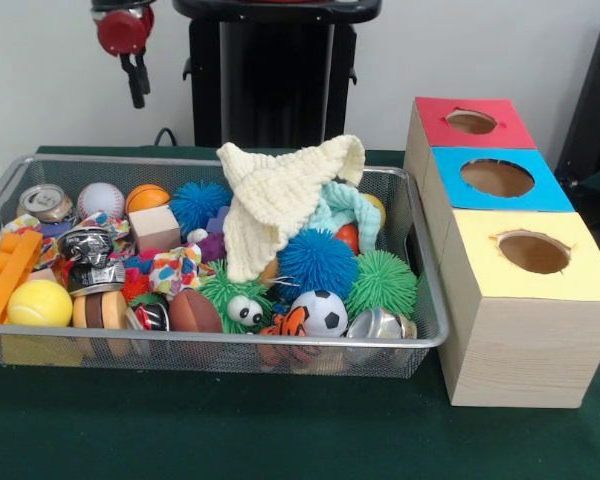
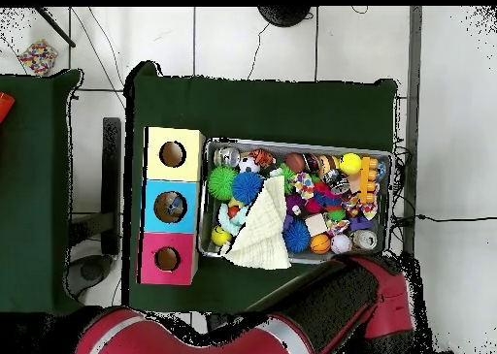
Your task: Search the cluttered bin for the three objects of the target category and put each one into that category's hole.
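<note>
The silver wire-mesh bin [image 1: 110, 159] sits on the green table, heaped with small things; it also shows in the overhead view [image 2: 291, 144]. A cream knitted cloth [image 1: 280, 195] lies over the middle of the heap. Three boxes stand in a row beside the bin. The round hole [image 1: 471, 122] in the red-topped box is farthest from the camera and also shows in the overhead view [image 2: 167, 259]. My gripper [image 1: 137, 88] hangs high above the bin's far left corner, holding nothing. In the overhead view the arm hides it.
The bin holds a baseball [image 1: 101, 199], a small basketball [image 1: 147, 197], a yellow ball [image 1: 39, 302], a soccer ball [image 1: 323, 312], blue [image 1: 315, 262] and green [image 1: 382, 283] spiky balls, cans [image 1: 45, 203], and an orange brick [image 1: 10, 272]. The blue-topped box's hole [image 1: 497, 178] and the yellow-topped box's hole [image 1: 534, 252] are nearer the camera.
</note>
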